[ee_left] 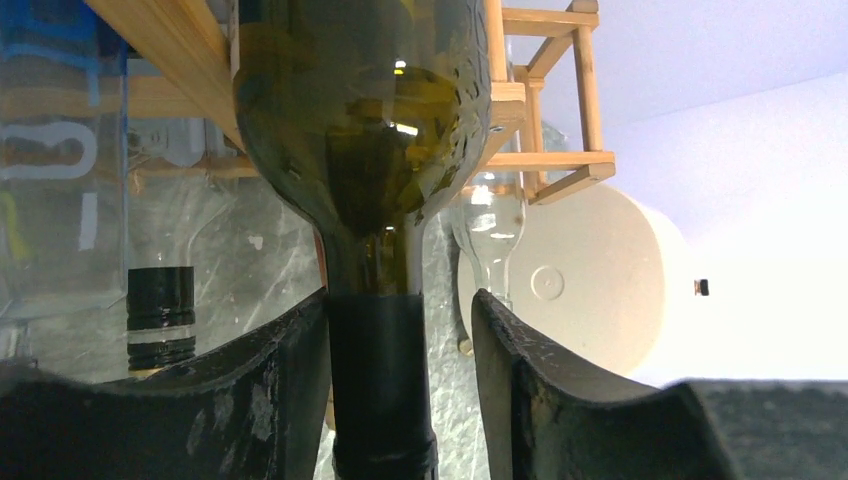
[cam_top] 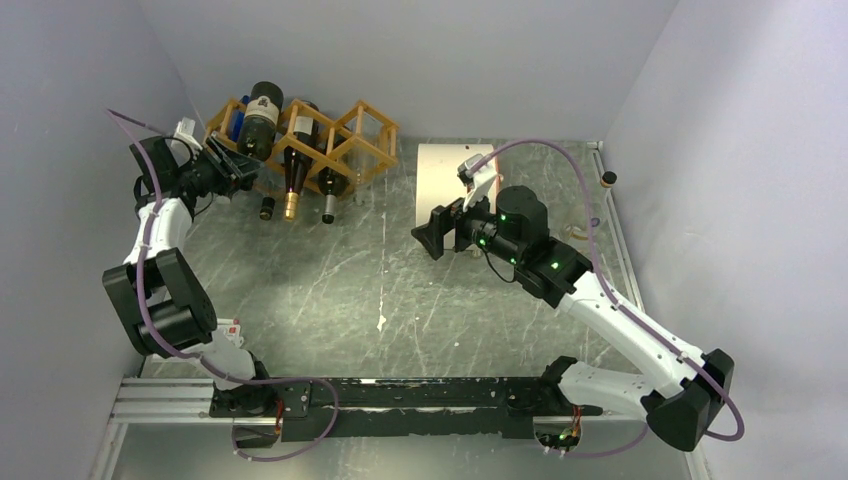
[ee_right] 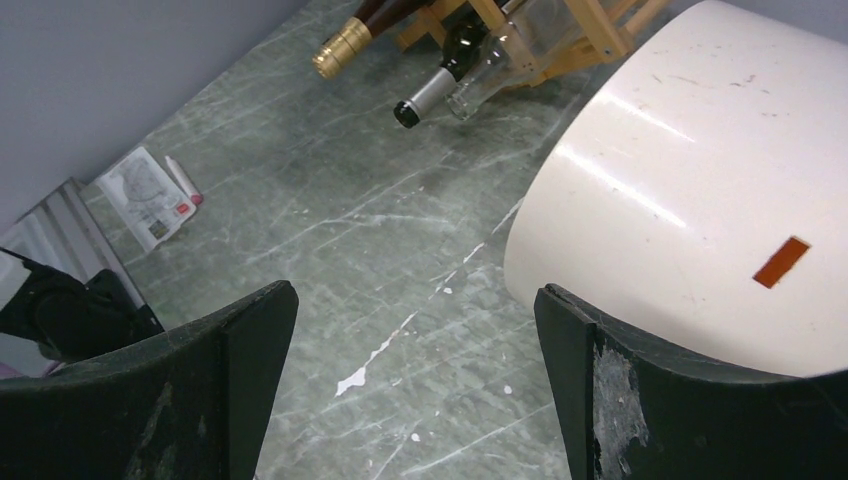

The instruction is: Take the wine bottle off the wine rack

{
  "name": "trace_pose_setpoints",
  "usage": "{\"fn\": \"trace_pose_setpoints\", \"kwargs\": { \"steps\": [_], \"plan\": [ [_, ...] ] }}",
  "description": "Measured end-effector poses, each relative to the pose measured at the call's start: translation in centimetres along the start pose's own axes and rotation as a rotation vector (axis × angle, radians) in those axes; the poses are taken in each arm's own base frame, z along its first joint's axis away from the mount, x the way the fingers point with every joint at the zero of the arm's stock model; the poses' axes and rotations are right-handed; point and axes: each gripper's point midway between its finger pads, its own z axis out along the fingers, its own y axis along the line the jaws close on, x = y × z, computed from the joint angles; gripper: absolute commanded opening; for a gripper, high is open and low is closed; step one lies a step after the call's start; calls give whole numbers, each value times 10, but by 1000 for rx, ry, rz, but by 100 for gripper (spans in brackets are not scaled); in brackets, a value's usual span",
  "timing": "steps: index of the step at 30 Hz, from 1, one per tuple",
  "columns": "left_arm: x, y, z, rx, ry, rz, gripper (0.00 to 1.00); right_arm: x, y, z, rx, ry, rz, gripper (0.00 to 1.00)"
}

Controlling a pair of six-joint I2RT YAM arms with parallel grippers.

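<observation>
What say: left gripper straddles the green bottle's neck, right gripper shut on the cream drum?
Not quite. Right wrist view shows the right gripper open and empty, the cream drum beside it. The left gripper does straddle the green bottle at its neck.

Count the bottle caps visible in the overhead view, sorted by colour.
Black cap: 1
Gold cap: 1
Silver cap: 1
Total: 3
The wine bottle has its neck between the fingers of the left gripper, so its cap is hidden from above.

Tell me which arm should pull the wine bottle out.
Left. The left claw straddles the neck of the wine bottle at the wine rack; the right claw hangs open beside the cream drum.
</observation>
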Motion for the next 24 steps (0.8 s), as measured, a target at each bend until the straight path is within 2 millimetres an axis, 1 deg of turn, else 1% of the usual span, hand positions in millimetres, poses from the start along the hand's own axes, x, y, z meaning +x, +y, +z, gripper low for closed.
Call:
{"fn": "trace_pose_setpoints", "kwargs": {
  "steps": [2, 6, 7, 12, 15, 18, 20, 24],
  "plan": [
    [0, -1, 2, 20, 5, -1, 53, 0, 3, 2, -15, 4, 12, 94],
    [2, 3, 7, 50, 25, -17, 54, -2, 9, 8, -47, 12, 29, 94],
    [2, 4, 8, 55, 25, -21, 53, -2, 10, 9, -50, 16, 34, 94],
    [2, 2, 11, 93, 28, -39, 39, -1, 12, 10, -60, 22, 53, 94],
    [3, 2, 11, 96, 25, -64, 26, -1, 15, 10, -69, 23, 66, 94],
    [6, 3, 8, 101, 28, -99, 17, -2, 16, 10, -74, 20, 73, 94],
    [6, -1, 5, 107, 22, -118, 12, -2, 16, 11, -74, 19, 75, 94],
    [8, -16, -4, 136, 13, -147, 9, -2, 16, 14, -72, 23, 75, 94]
  ]
}}
